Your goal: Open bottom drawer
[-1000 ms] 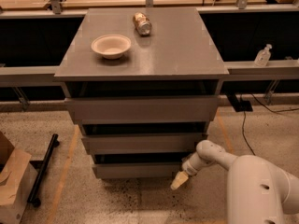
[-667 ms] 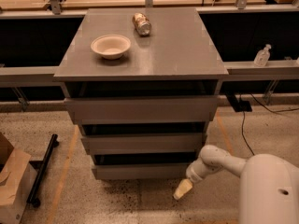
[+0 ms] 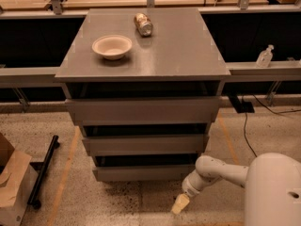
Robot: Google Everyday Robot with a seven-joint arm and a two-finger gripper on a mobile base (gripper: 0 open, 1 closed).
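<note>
The bottom drawer (image 3: 141,173) is the lowest and narrowest of three plain grey fronts on the cabinet, with a dark gap above it. My gripper (image 3: 179,204) hangs on the white arm below and slightly to the left of that drawer's right corner, close to the floor and apart from the front panel. The inside of the drawer is hidden.
The grey cabinet top (image 3: 183,51) bears a white bowl (image 3: 112,46) and a can lying on its side (image 3: 143,24). A cardboard box (image 3: 11,182) and a black bar (image 3: 43,171) lie on the floor at left. A cable (image 3: 247,135) runs at right. A clear bottle (image 3: 264,56) stands on the right ledge.
My gripper has moved away from the bottom drawer's right edge. The drawers look unchanged.
</note>
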